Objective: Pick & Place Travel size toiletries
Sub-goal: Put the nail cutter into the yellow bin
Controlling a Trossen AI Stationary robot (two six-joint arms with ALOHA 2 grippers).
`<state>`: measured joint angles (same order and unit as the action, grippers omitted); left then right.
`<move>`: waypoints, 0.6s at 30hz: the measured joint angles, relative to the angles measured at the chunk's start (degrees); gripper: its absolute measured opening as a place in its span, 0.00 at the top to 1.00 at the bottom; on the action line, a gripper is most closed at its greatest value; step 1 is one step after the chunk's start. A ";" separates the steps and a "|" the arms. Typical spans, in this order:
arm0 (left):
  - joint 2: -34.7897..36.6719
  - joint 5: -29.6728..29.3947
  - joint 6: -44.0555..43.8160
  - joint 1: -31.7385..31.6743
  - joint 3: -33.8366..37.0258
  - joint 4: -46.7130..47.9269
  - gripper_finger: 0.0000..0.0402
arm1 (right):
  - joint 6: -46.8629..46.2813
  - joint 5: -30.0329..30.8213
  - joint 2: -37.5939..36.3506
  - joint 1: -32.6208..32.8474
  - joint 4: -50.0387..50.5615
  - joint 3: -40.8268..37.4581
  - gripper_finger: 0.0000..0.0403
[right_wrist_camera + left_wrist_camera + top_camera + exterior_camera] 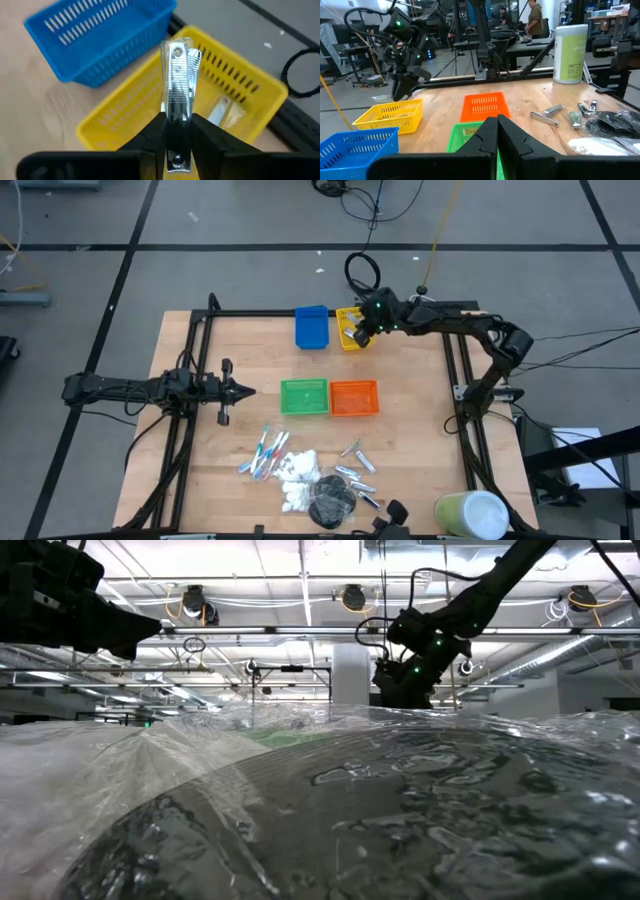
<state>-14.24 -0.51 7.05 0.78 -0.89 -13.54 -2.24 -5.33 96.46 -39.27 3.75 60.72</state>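
Above wood-grain tabletop [240, 440], right end effector [175, 131] pinches shiny metal nail clipper [176, 82] over slotted yellow bin [125, 117].

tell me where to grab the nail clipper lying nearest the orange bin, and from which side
Take the nail clipper across its narrow width, near mid-length, coming straight down from above. It lies flat on the table, long and thin, apart from the other clippers, so fingers fit on both long edges. The left gripper, idle and shut, would probably be closer than the right gripper.
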 joint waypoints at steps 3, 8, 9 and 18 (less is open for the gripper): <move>0.00 0.00 -0.02 0.00 0.00 0.00 0.99 | -0.04 0.75 0.03 0.02 0.13 -0.50 0.81; 0.02 -0.01 -0.01 0.01 0.00 0.00 0.99 | 0.35 0.75 0.00 0.03 0.89 -0.62 0.76; 0.02 -0.01 0.00 0.01 0.00 0.00 0.99 | 0.74 0.75 0.00 0.02 0.97 -0.66 0.75; 0.02 0.00 -0.02 0.00 0.00 0.00 0.99 | 2.09 0.65 -0.01 0.42 1.09 -0.66 0.55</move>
<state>-14.22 -0.52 7.03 0.78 -0.89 -13.54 -0.15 -4.67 96.45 -38.84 4.84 60.05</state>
